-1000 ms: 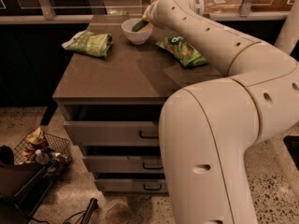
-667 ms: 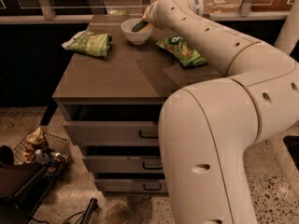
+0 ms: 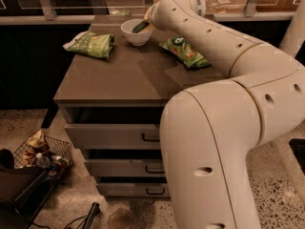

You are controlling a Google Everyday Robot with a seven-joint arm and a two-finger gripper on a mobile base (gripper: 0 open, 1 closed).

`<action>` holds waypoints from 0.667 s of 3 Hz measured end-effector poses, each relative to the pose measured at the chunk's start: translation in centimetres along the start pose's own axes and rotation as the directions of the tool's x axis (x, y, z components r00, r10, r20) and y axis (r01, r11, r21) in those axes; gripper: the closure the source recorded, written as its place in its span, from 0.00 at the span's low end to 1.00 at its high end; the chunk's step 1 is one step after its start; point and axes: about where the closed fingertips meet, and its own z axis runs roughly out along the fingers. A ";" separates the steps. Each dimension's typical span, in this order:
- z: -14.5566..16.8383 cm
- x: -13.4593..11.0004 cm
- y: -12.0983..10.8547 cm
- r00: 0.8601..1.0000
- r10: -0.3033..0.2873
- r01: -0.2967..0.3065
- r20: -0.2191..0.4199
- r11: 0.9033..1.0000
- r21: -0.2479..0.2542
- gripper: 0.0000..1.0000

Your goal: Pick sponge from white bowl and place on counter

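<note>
Tool [image 3: 147, 22] at the end of a white robot arm [image 3: 209, 42] reaches down to the right-hand rim of a white bowl [image 3: 133, 38], at the far side of a grey-brown surface [image 3: 124, 75]. The step in hand looks like taking hold of the sponge inside the bowl, with the lift not yet made.

Left of the tool and well apart from it, a green snack bag [image 3: 93, 44] lies flat on the surface. Just below and left of the tool, the bowl stands upright. A dark green sponge [image 3: 140, 27] leans in the bowl, its lower end inside and its upper end tilted up to the right, meeting the tool at the rim. Right of the tool, partly under the arm, a second green snack bag [image 3: 185, 51] lies on the surface.

The next move probably calls for a straight lift clear of the rim without tipping the bowl. A short carry to the surface in front of the bowl, between the two bags, would follow.

Whether the tool is spread or pressed together cannot be told, because the wrist hides its tip. It touches or nearly touches the sponge's upper end, but a firm hold cannot be confirmed.
</note>
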 end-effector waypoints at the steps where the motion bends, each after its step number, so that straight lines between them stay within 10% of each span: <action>1: -0.2 -1.6 1.3 0.999 -0.029 0.029 0.024 1.000 0.000 1.00; 2: -0.8 -4.0 3.0 0.996 -0.059 0.060 0.065 0.998 -0.005 1.00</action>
